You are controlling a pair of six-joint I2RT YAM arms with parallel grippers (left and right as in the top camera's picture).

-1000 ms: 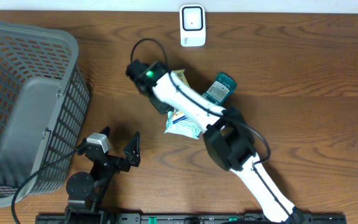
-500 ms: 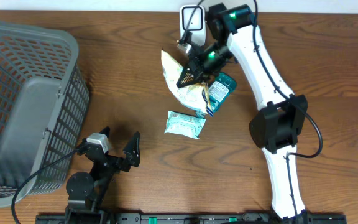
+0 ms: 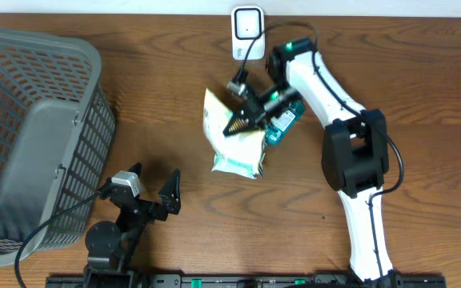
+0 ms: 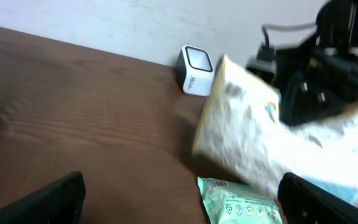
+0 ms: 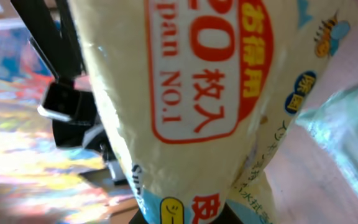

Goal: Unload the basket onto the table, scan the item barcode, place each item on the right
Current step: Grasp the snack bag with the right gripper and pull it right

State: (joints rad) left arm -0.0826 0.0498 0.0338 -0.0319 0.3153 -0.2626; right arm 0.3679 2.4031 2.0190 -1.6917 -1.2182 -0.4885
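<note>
Brown wood-grain bench [image 3: 134, 96], matte; pale wall along far edge. Right hand [image 3: 237, 122] closed tight, clamped on crinkly cream packet [image 3: 217, 116]. Packet tilted, held off bench, near white boxy scanner [image 3: 247, 33]. Red label with Japanese print on glossy film in right wrist view. Left hand [image 3: 155, 186] spread wide, empty, near front edge. Flat teal pouch [image 3: 235, 164] on bench, partly under packet. Grey plastic lattice basket [image 3: 86, 72] far left.

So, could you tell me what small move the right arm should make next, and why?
Probably carry the bag toward the front edge, away from the scanner, its printed face turned to the window: the right jaws hold it lifted, near the scanner.
</note>
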